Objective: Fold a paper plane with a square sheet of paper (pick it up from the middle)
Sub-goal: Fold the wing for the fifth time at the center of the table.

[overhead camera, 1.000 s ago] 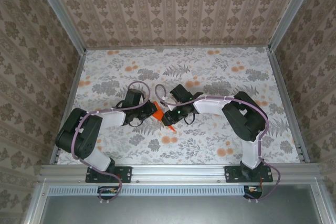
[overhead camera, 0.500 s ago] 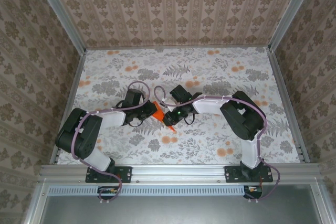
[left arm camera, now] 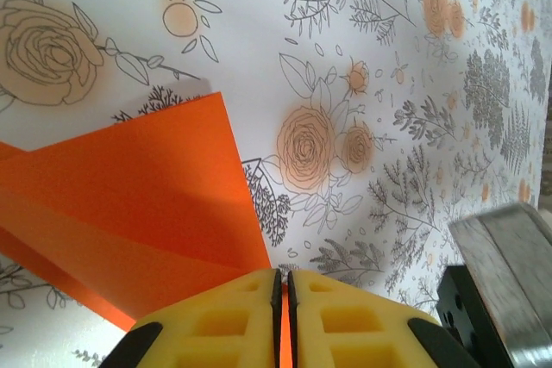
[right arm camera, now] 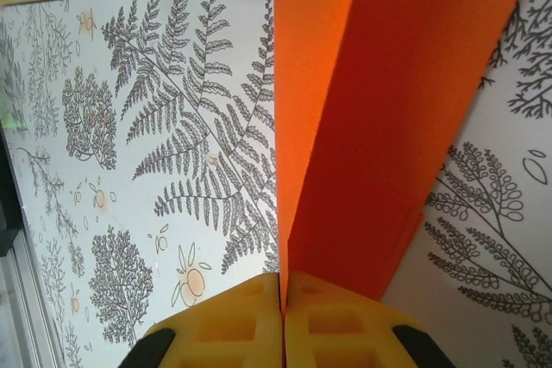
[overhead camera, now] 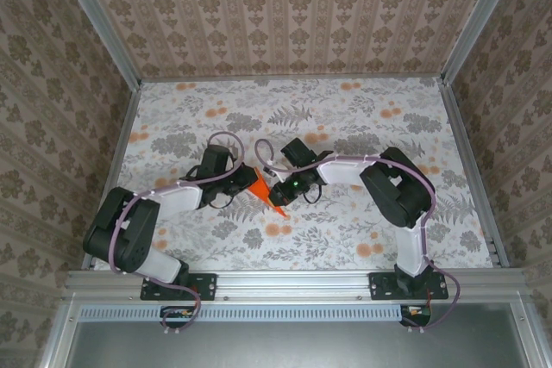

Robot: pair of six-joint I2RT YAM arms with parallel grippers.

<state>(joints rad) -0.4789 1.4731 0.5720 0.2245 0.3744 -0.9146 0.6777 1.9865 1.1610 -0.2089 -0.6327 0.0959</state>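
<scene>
Paper plane (overhead camera: 264, 190) at mid counter (overhead camera: 362, 230), nose toward 5 o'clock, the slightly open left gripper at 9 o'clock, pinched from 3 o'clock by the closed right gripper (right arm camera: 282, 286); looks largely folded into a dart, final creasing apparently left.

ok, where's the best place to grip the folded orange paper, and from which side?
Likely the layered fold edge, pinched edge-on across its flat faces: the orange paper is thin and creased. The right gripper pinches it that way.
</scene>
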